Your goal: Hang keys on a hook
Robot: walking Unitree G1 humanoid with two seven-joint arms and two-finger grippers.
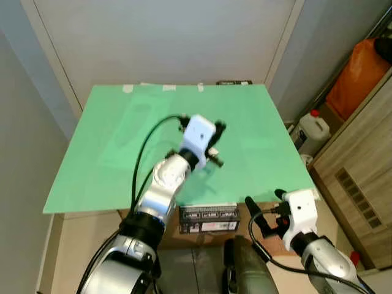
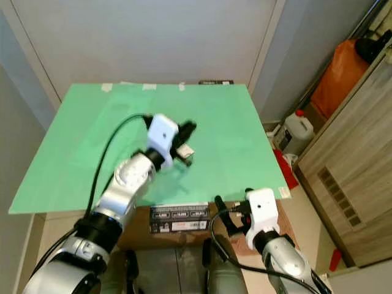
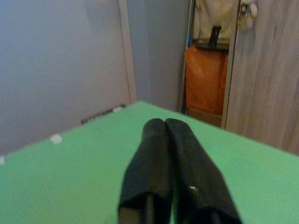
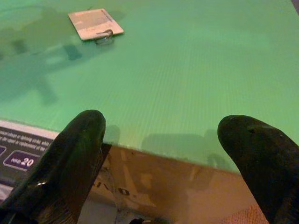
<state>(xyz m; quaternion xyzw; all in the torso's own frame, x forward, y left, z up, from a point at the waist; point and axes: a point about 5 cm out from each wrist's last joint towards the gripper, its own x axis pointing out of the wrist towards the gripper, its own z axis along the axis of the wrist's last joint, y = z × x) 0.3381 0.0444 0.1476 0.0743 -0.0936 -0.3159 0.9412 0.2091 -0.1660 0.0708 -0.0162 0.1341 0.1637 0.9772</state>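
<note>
A white key tag (image 4: pixel 93 22) with a metal ring (image 4: pixel 105 35) lies flat on the green table (image 1: pixel 122 153), near the middle of its front half. My left gripper (image 1: pixel 221 127) hovers well above and beside the tag (image 1: pixel 212 151). Its fingers (image 3: pixel 163 163) are shut against each other with nothing seen between them, pointing toward the table's far right corner. My right gripper (image 1: pixel 265 201) is low at the table's near right edge and stands open; its fingers (image 4: pixel 74 154) frame the table edge, well short of the tag.
Labelled boxes (image 1: pixel 209 219) sit under the table's front edge. To the right stand a white jug (image 1: pixel 313 130), an orange bag (image 1: pixel 361 73) and a wooden cabinet (image 1: pixel 361 165). Grey walls close the back and left.
</note>
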